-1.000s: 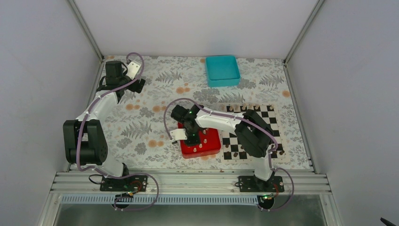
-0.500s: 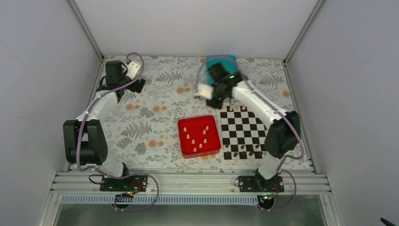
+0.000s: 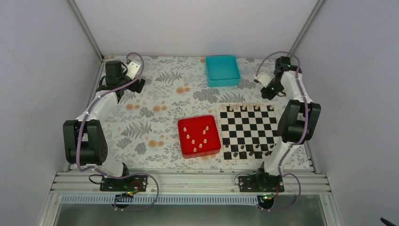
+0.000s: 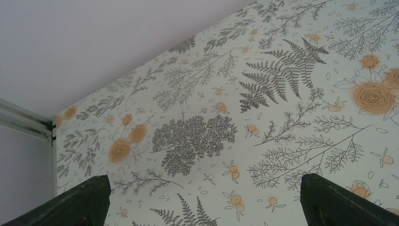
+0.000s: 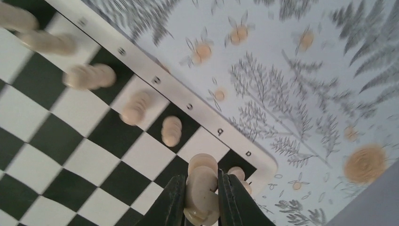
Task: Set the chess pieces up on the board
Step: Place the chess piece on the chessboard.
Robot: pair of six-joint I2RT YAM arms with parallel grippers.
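Note:
In the right wrist view my right gripper [image 5: 202, 178] is shut on a cream chess piece [image 5: 202, 200], hanging over the corner of the board [image 5: 61, 141]. Several cream chess pieces [image 5: 171, 130] stand in a row along that edge. From above, the right gripper [image 3: 269, 93] is by the far right corner of the black-and-white board [image 3: 247, 129]. More cream pieces [image 3: 197, 139] lie in the red tray [image 3: 214, 123]. My left gripper [image 3: 139, 85] is far off at the back left, open [image 4: 211, 202] over bare floral cloth.
A teal tray [image 3: 222, 70] sits at the back centre. Dark pieces [image 3: 242, 151] line the board's near edge. The enclosure's right wall and corner post stand close to the right arm [image 3: 294, 117]. The floral cloth [image 3: 155, 117] lies between the left arm and the red tray.
The right arm swung from over the red tray, past the teal tray, to the board's far right corner, carrying the cream piece. The left arm has not moved.

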